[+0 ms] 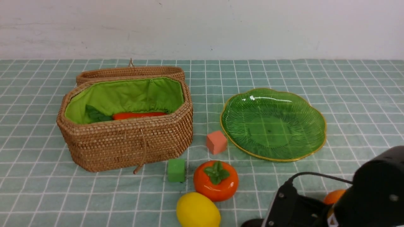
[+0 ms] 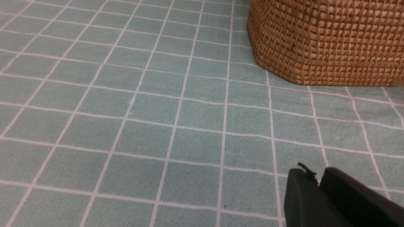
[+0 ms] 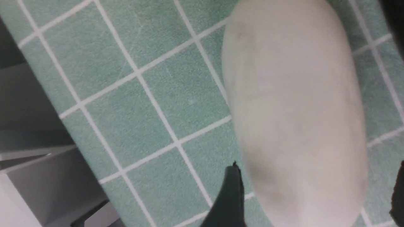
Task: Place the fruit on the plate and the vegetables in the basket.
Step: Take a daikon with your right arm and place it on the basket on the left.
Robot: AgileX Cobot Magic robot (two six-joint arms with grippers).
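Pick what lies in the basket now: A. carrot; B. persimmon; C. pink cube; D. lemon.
A: the carrot shows red against the basket lining, its green leaves beside it, while the lemon, persimmon and pink cube sit outside it.

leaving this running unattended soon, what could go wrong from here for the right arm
The white radish looks wide and smooth for the open right gripper; it might slip as the jaws close. On the way to the basket, the gripper could knock the persimmon or lemon, which lie between.
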